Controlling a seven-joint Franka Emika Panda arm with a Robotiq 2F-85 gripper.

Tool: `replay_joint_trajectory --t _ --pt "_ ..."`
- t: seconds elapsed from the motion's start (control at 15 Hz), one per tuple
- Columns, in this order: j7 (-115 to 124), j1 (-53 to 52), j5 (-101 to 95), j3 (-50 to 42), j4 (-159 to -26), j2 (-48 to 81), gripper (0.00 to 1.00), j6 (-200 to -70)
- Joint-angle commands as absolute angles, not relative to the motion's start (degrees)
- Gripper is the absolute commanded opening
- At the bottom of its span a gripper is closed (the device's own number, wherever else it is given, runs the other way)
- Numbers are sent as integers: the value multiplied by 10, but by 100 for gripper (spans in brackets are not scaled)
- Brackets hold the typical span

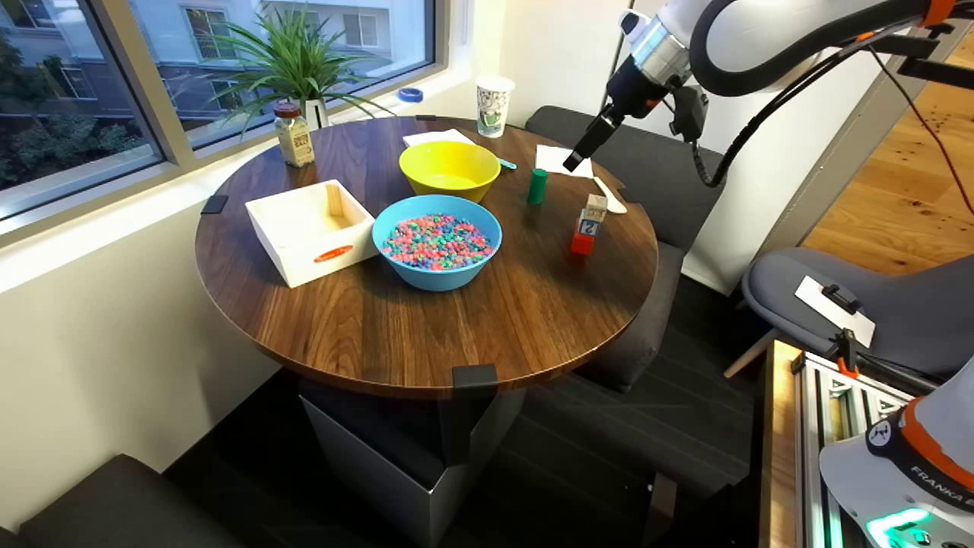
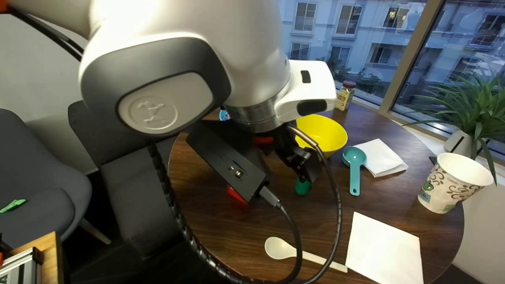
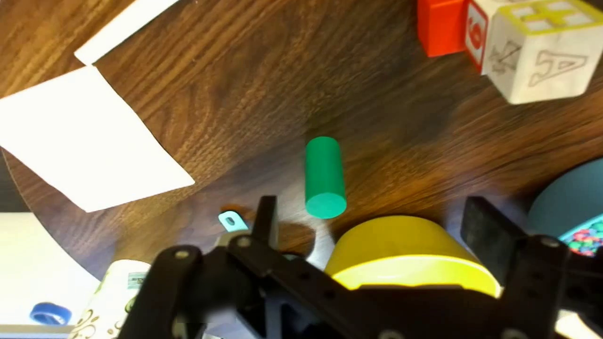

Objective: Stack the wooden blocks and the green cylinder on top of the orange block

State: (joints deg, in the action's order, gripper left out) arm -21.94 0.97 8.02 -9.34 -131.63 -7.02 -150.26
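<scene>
The orange block [image 1: 582, 243] stands on the round table with two wooden blocks stacked on it, a lower one [image 1: 589, 226] and an upper one [image 1: 596, 205]. The wrist view shows the orange block [image 3: 440, 28], lower wooden block [image 3: 476, 35] and upper wooden block [image 3: 549, 61] at upper right. The green cylinder [image 1: 537, 187] stands upright apart from the stack; it is also in the wrist view [image 3: 325, 174] and partly hidden in an exterior view [image 2: 302, 187]. There the arm hides the wooden blocks. My gripper [image 3: 375, 219] is open and empty, above the table near the cylinder.
A yellow bowl [image 1: 430, 164] and a blue bowl [image 1: 437, 280] of beads stand near the cylinder. A white box [image 1: 293, 251], paper cup [image 1: 493, 106], spice jar [image 1: 294, 141], teal scoop [image 2: 354, 173], white spoon [image 2: 282, 249] and napkin [image 2: 384, 248] are also on the table.
</scene>
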Motion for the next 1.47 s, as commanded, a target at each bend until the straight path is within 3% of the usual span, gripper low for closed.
replay_joint_trajectory --t 0.0,0.73,0.8,0.87,1.0,1.27,1.33,1.4 --pt "-150 25 63 -80 -1268 -10 100 -1501" --pt "-76 33 68 -56 -1174 90 100 -1475" --pt "-70 34 63 -55 -1170 96 93 -1473" --pt "-66 34 61 -54 -1166 100 73 -1467" --pt "-56 35 55 -55 -1159 106 68 -1457" --pt "-38 35 39 -58 -1148 110 38 -1440" --pt "-32 35 32 -59 -1146 110 56 -1436" --pt "-28 36 27 -59 -1145 109 62 -1435"
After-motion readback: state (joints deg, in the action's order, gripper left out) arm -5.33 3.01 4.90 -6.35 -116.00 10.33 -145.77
